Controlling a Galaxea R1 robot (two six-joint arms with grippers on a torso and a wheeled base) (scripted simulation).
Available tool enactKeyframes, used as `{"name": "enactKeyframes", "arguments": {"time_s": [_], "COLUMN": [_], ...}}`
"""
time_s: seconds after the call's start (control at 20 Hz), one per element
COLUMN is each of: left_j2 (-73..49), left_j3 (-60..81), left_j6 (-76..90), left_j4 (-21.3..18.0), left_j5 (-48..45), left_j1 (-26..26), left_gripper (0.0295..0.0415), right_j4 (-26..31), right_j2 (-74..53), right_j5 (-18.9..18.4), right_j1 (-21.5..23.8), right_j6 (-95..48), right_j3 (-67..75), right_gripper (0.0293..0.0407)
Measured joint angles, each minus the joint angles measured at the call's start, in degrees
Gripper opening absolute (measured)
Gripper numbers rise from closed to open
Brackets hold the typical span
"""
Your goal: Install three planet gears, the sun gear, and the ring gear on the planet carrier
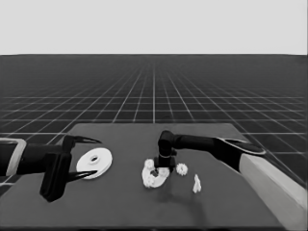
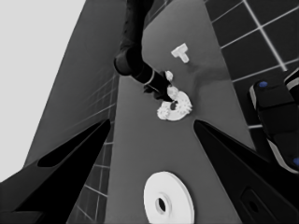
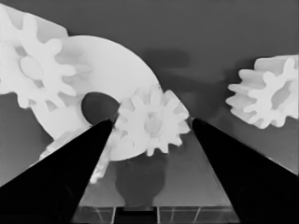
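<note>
The smaller round part (image 1: 155, 176) lies near the middle of the worktop (image 1: 120, 207) and serves as the landmark here. The head view shows the right gripper (image 1: 162, 167) pointing straight down over its far rim, the black forearm reaching in level from the right. What that view blurs, the right wrist view makes plain: one gear (image 3: 153, 124) sits on the part's rim beside the dark centre hole (image 3: 99, 107), between the spread jaws, which stand clear of it on both sides, released. A second gear (image 3: 35, 70) rests on the part across the hole, and a third seems to sit at its lower rim, mostly hidden by a finger. A fourth gear (image 3: 268, 93) lies off the part, on the worktop just beside it (image 1: 181, 169).

Only the head and left wrist views show the rest. The thin white piece (image 1: 196, 184) lies beyond the loose gear, farther from the smaller round part. The larger round part (image 1: 95, 162) lies flat well to the other side, under the parked left gripper (image 1: 91, 157), whose jaws are spread wide and grasp nothing.
</note>
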Motion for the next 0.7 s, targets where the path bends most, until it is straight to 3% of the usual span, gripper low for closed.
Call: {"name": "enactKeyframes", "arguments": {"time_s": [0.1,0.4,0.55,0.7], "left_j2": [0.00,0.00,0.00,0.00], "left_j3": [0.00,0.00,0.00,0.00], "left_j6": [0.00,0.00,0.00,0.00], "left_j4": [0.00,0.00,0.00,0.00], "left_j5": [0.00,0.00,0.00,0.00], "left_j1": [0.00,0.00,0.00,0.00], "left_gripper": [0.0385,0.0385,0.0385,0.0385], "right_j4": [-0.01,-0.01,6.47,7.98], "right_j2": [0.00,0.01,-1.48,-1.58], "right_j5": [0.01,0.01,-2.73,-3.06], "right_j1": [-0.01,-0.01,6.98,8.53], "right_j6": [0.00,0.00,3.15,3.45], "right_j3": [-0.01,-0.01,5.29,5.75], "right_gripper": [0.0383,0.0385,0.0385,0.0385]}}
